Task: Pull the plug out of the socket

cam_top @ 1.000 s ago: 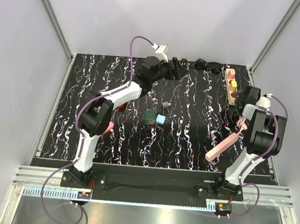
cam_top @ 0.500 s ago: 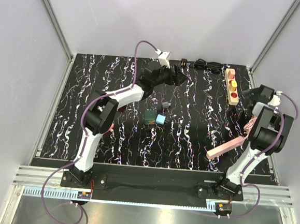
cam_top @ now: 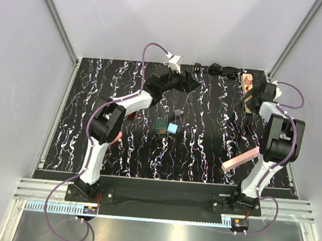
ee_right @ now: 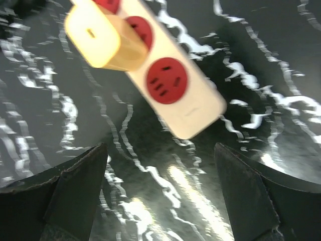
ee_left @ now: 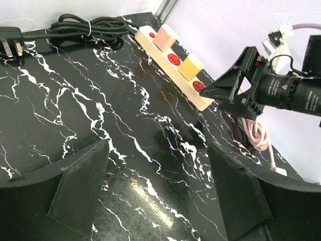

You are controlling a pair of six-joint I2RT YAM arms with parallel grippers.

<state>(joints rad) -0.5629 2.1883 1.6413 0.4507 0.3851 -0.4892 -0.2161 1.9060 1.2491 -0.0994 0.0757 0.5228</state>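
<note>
roughly, left wrist: socket [ee_left: 173, 59] flat on table [ee_left: 100, 105], pink plug [ee_left: 164, 37] and yellow plug [ee_left: 190, 67] both seated in it. left gripper [ee_left: 158, 145] jaws spread wide, nothing between, well apart from strip.
right wrist: right gripper [ee_right: 159, 150] jaws open, empty; strip's bare end just ahead, yellow plug next beyond.
overhead: socket at far right, right arm reaching at it, left arm mid-back.
step: approach, no grasp yet. next, probably: advance over yellow plug, close, pull straight off.
</note>
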